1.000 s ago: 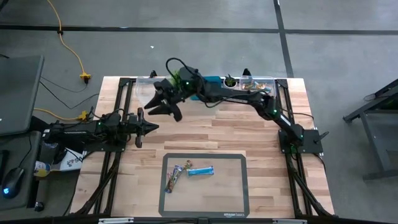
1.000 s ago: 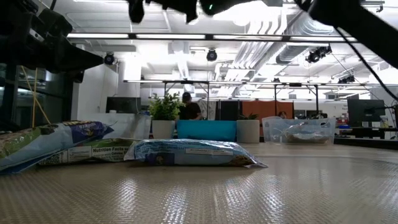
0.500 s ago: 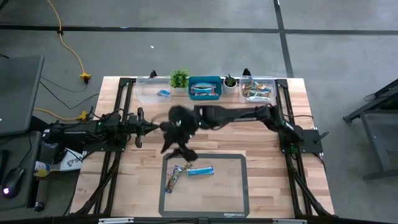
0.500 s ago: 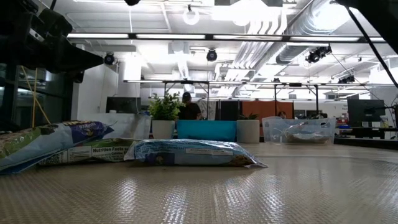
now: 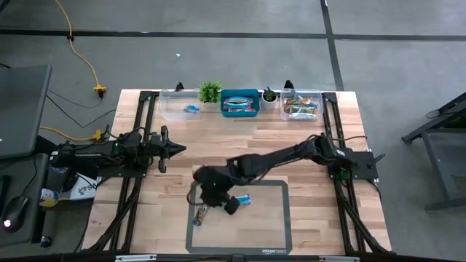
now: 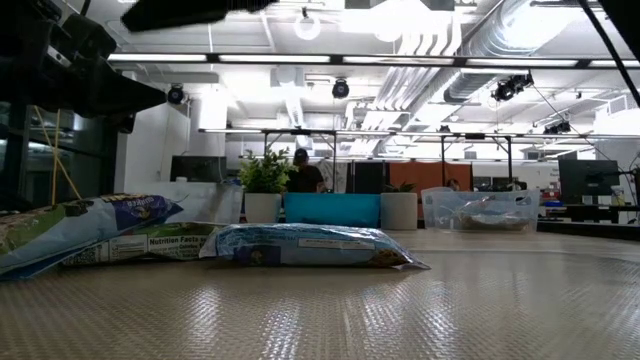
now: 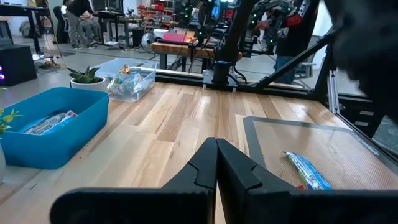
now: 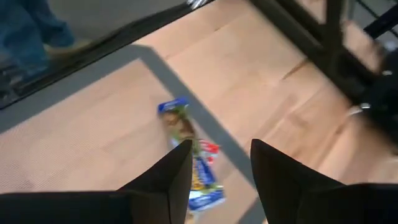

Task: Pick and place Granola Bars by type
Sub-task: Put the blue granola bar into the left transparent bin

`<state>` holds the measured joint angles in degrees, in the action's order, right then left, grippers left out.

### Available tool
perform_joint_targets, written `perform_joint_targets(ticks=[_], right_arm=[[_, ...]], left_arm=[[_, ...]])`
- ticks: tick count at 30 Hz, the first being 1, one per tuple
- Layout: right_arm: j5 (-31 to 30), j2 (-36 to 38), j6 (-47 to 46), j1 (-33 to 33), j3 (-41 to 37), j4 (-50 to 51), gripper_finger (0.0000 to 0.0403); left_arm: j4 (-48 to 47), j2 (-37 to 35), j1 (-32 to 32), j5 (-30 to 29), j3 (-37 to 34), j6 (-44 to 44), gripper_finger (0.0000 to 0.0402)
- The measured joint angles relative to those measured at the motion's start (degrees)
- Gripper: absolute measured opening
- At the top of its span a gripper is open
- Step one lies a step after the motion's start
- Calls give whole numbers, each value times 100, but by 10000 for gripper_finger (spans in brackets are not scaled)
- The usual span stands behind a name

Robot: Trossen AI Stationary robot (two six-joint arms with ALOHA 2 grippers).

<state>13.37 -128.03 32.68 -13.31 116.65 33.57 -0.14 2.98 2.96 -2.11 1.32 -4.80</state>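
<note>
High view: hovering right gripper (image 5: 218, 195) over the mat (image 5: 277, 225), above the multicoloured bar (image 5: 201, 214). Right wrist view: holding fingers (image 8: 163, 177) apart, straddling that bar (image 8: 189, 163) — light, slick, crinkly; likely best pinching mid-length across the width. Left wrist view: keeping left gripper (image 7: 216, 163) closed, empty, beside the mat.

Mat (image 5: 277, 218): showing grey, dark border.
Table (image 5: 291, 145): showing light wood planks.
Middle bin (image 5: 240, 104): showing teal blue.
Bar on mat (image 5: 242, 199): showing light blue wrapper.
Bar under right gripper (image 8: 186, 134): showing blue, green, red.
</note>
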Motion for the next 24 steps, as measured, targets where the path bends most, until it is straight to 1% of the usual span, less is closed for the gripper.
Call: perform_joint_targets(ticks=[4, 8, 10, 13, 17, 24], right_arm=[[-39, 0, -1, -118, -596, -314, 154], [-240, 0, -1, -188, -1152, -832, 180], [-514, -1, 64, -223, -1396, -1134, 194], [-996, -1, 463, -271, -1742, -1776, 209], [-1491, -2, 695, -322, -2121, -2478, 215], [-1536, -2, 843, -402, -2388, -2690, 216]], left_arm=[[0, -2, 0, 0, -2, 1, 1], [0, -2, 2, 0, 0, 0, 1], [0, 0, 2, 0, 0, 2, 1], [0, -2, 2, 0, 0, 1, 1], [0, -2, 2, 0, -2, 2, 1], [0, -2, 2, 0, 0, 1, 1]])
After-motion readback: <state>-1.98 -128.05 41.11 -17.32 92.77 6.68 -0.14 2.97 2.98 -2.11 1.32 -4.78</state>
